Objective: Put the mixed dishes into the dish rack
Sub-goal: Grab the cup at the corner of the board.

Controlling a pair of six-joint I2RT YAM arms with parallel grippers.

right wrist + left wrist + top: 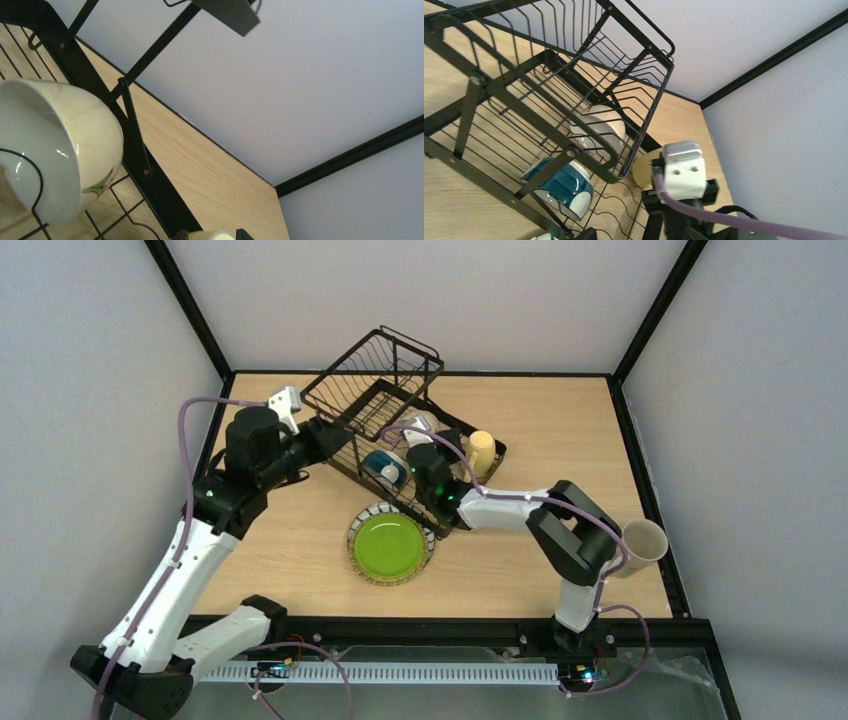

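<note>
Right gripper (210, 235) is part open beside the yellow ceramic mug (482, 452), seemingly seated in the black wire dish rack (380, 370). Left gripper (322, 440) is spread wide beside the rack, probably idle.

Wood table (560, 415), grey walls (450, 300), blk frame (187, 300)

Wooden bench (540, 430), black-edged. Directly on it: rack (372, 390), green plate (388, 545) just beside, cream mug (645, 545) at right edge.

Lab test booth: plain grey walls (420, 300), black frame (183, 300), wooden table (560, 430).
</note>
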